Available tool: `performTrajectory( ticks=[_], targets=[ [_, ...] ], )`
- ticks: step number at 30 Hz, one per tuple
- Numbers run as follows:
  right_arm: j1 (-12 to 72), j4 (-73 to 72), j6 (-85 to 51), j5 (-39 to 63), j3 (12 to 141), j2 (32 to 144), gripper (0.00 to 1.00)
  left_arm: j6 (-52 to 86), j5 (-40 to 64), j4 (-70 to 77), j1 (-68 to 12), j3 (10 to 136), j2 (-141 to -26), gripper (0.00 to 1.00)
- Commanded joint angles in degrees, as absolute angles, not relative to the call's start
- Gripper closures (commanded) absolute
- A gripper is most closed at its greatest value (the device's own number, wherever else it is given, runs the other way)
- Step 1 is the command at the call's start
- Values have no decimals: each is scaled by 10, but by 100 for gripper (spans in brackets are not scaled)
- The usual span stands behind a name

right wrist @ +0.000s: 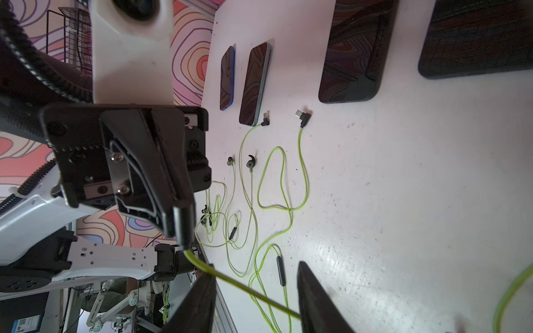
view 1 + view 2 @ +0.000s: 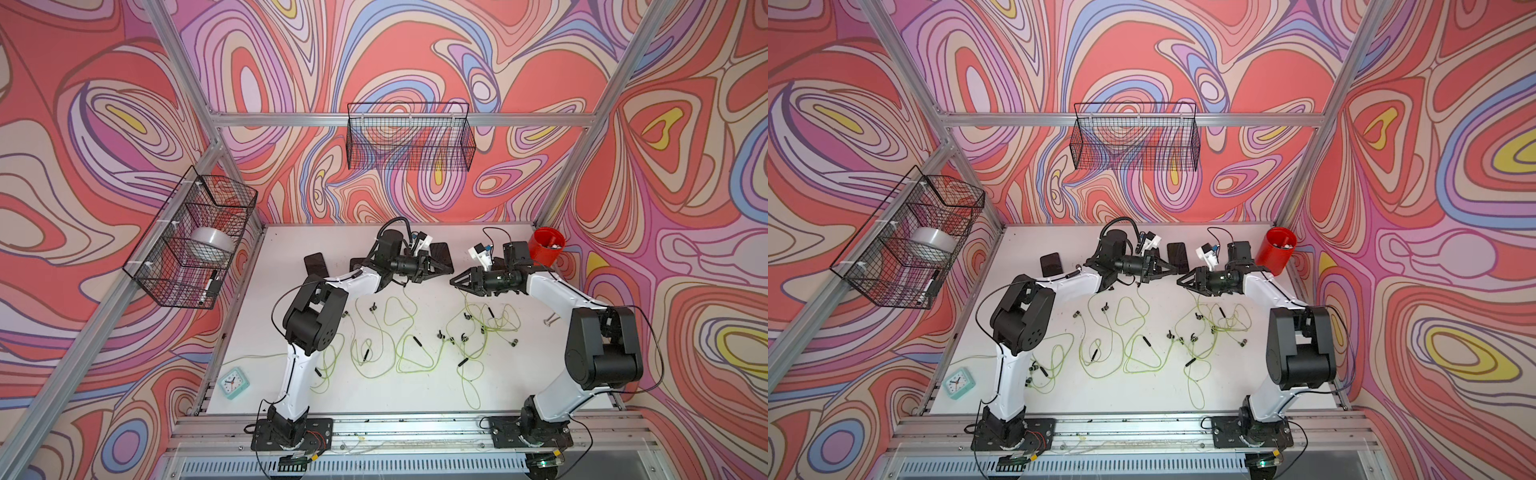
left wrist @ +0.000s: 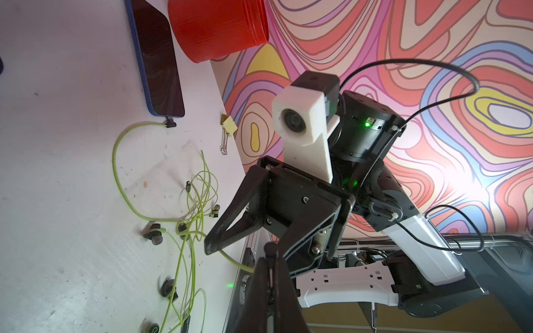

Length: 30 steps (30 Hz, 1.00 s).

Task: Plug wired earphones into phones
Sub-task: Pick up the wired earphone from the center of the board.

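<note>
The left gripper [image 1: 177,219], clamped shut, holds an earphone plug [image 1: 184,233] in mid-air. Its yellow-green cable [image 1: 236,281] passes between the half-parted fingers of the right gripper [image 1: 256,291], seemingly untouched. 5 phones [image 1: 253,86] lie on the white table [image 1: 403,201]. Probably a handover; next, align plug with port.

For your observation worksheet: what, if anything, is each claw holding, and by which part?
The left claw grips one wired earphone by its dark plug; the right claw stands open astride its green cable, gripping nothing.
</note>
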State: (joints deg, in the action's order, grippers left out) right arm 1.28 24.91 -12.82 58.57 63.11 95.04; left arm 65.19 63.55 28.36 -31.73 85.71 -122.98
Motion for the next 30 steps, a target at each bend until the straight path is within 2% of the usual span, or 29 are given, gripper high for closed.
performTrajectory(
  ticks=[1, 6, 9, 11, 13, 15, 20, 30],
  targets=[
    [14, 209, -150, 599, 644, 949, 58, 659, 659, 330, -317, 846, -1223, 100],
    [20, 174, -181, 599, 636, 949, 71, 643, 652, 320, -317, 840, -1217, 100],
    [26, 151, -196, 599, 631, 950, 73, 611, 645, 279, -317, 845, -1210, 100],
    [30, 140, -204, 600, 630, 950, 79, 580, 634, 240, -317, 847, -1202, 99],
    [30, 137, -209, 600, 630, 950, 88, 557, 620, 222, -317, 843, -1193, 87],
    [31, 139, -209, 599, 629, 948, 91, 556, 612, 227, -316, 837, -1187, 78],
    [31, 158, -197, 592, 624, 940, 95, 578, 592, 267, -309, 821, -1179, 66],
    [32, 157, -200, 598, 618, 938, 95, 592, 581, 279, -307, 817, -1184, 70]
  ],
)
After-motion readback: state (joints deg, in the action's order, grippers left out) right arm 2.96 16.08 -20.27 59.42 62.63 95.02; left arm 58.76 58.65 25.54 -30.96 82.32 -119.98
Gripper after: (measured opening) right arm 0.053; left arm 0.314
